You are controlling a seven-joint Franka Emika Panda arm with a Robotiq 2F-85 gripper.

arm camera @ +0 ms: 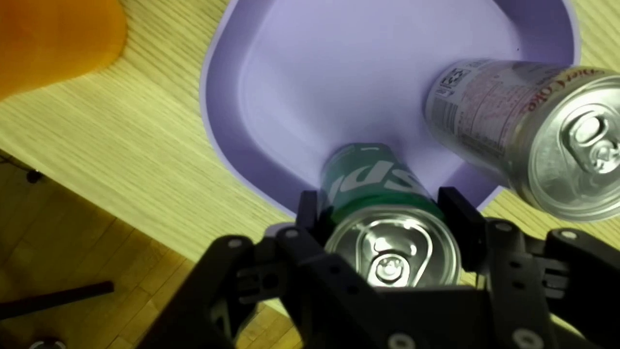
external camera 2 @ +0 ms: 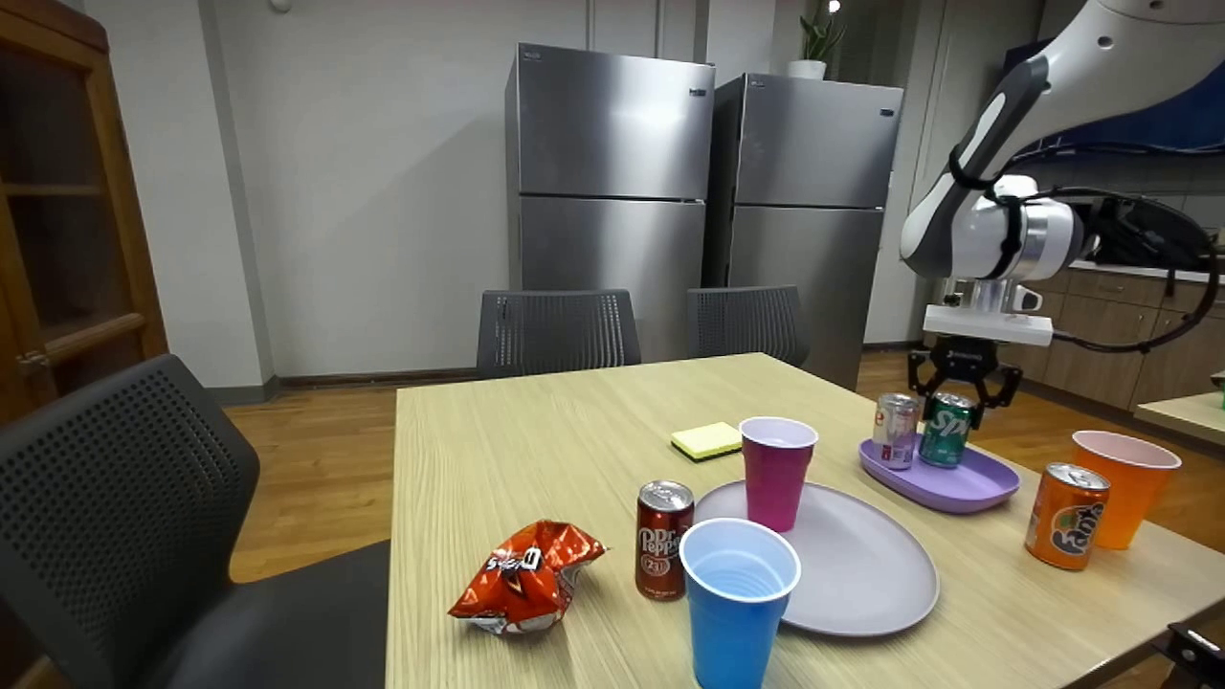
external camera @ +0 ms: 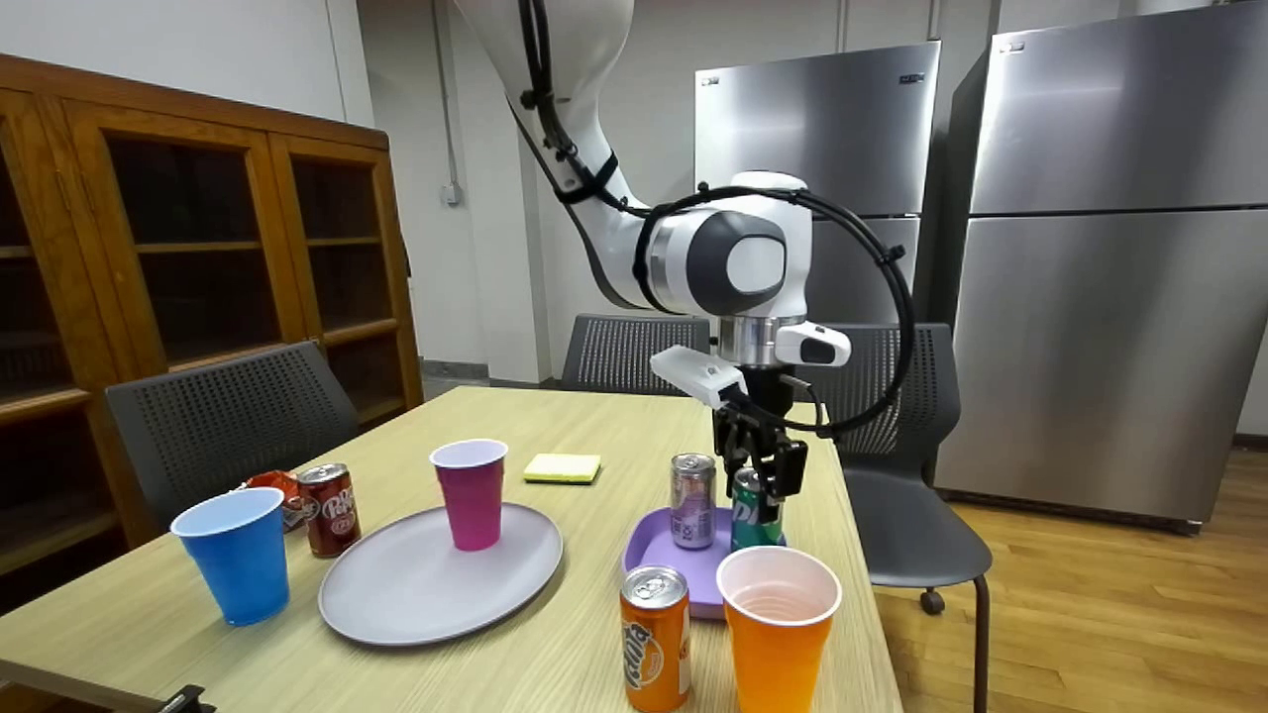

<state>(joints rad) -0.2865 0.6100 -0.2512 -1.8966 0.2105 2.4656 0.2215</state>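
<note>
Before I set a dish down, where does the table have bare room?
Roomiest: tabletop between yellow sponge, chip bag and far chairs. A narrow strip separates gray plate from purple tray. Crowded: the tray, with gripper, Sprite can and Diet Coke can; near it, Fanta can and orange cup.

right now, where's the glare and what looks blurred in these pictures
Wrist view: bright glints on the lid of the Sprite can, the orange cup soft-edged, the floor dark at lower left. In an exterior view: a bright reflection on a refrigerator.
</note>
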